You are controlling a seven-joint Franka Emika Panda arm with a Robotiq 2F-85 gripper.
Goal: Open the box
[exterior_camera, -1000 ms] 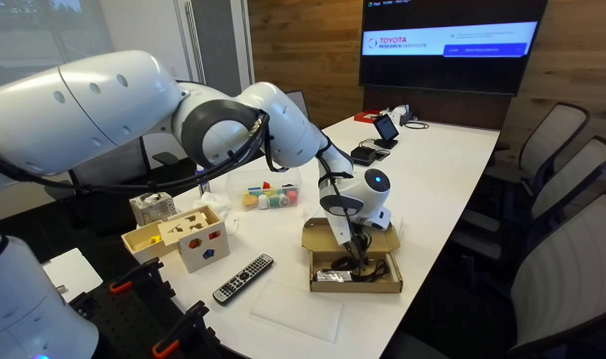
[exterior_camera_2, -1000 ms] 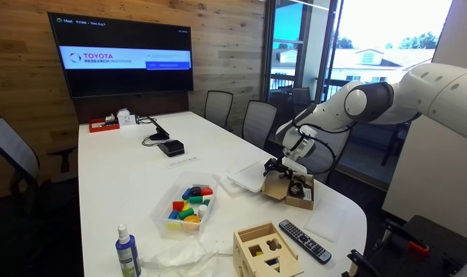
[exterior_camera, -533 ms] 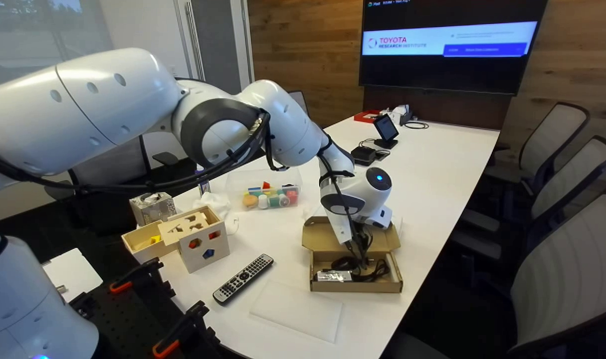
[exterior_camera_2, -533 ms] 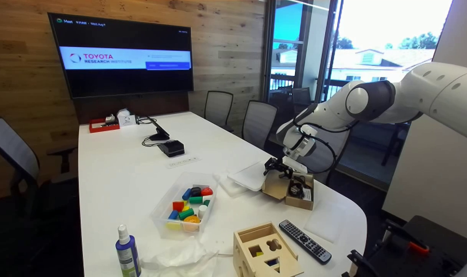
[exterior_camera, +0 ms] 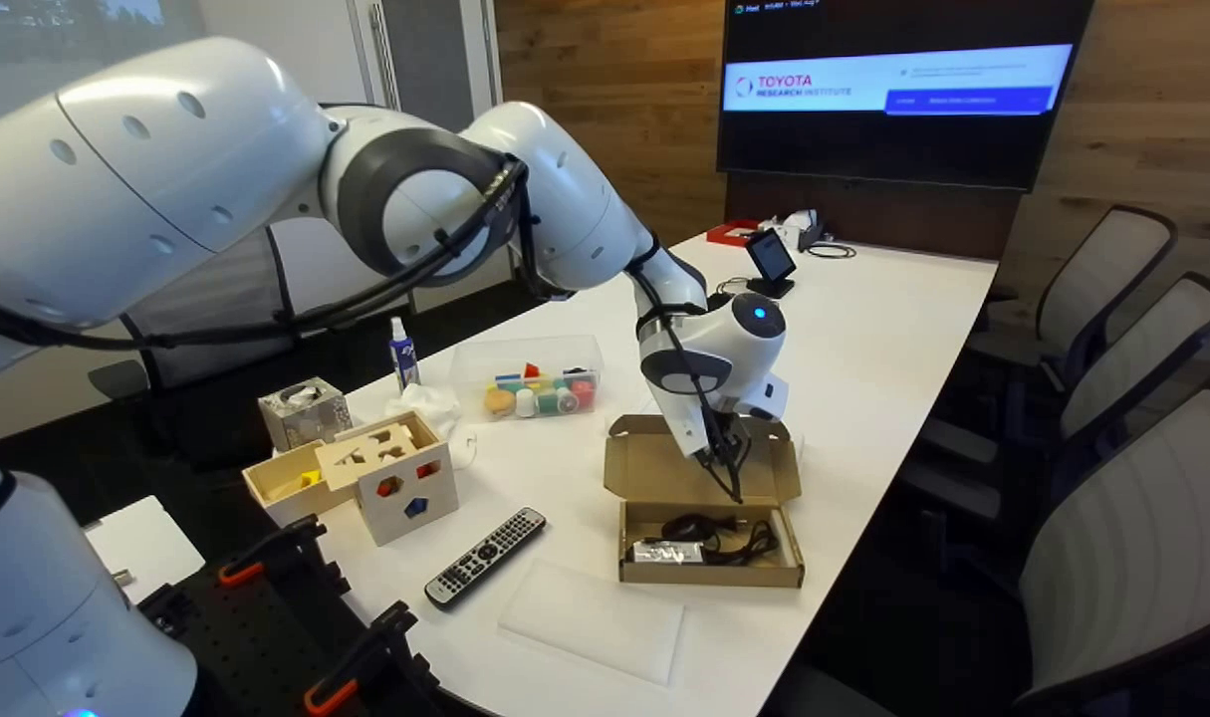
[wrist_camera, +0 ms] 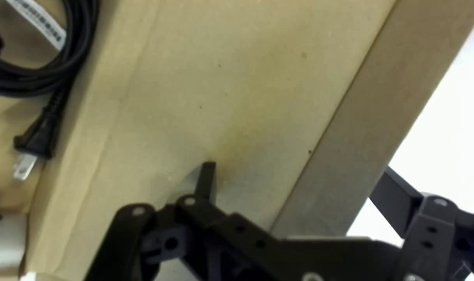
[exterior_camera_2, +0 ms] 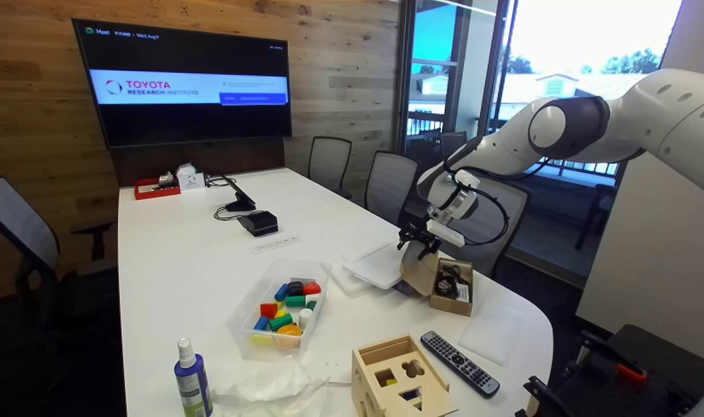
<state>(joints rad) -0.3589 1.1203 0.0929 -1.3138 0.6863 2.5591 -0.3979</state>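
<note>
Meeting room: a box [exterior_camera: 711,575] on a white surface [exterior_camera: 863,339], its lid [exterior_camera: 659,473] folded back

A wood-panelled wall [exterior_camera: 605,110] with a large screen [exterior_camera: 903,110] stands behind; chairs [exterior_camera: 1112,269] line one side. The tan cardboard box sits near the surface's rounded end, with black cables [wrist_camera: 77,52] inside and a remote control [exterior_camera: 485,558] lying near it, apart. Its lid leans back at a slant, the inner face showing. At the lid is the gripper [wrist_camera: 295,175], fingers spread wide, pinching nothing; in the wrist view one finger lies over the inner face, the other beyond the free edge. Contact cannot be made out.

With the cables bared, the opening looks all but done. The lid should feel light: stiff across its panel, easily bent at the crease, and not slippery. A hard squeeze could dent it. The cables probably weigh the bottom down, though a sharp push on the lid might slide the whole box. The best hold seems to be the middle of the free edge, pinched gently, well apart from the crease.
</note>
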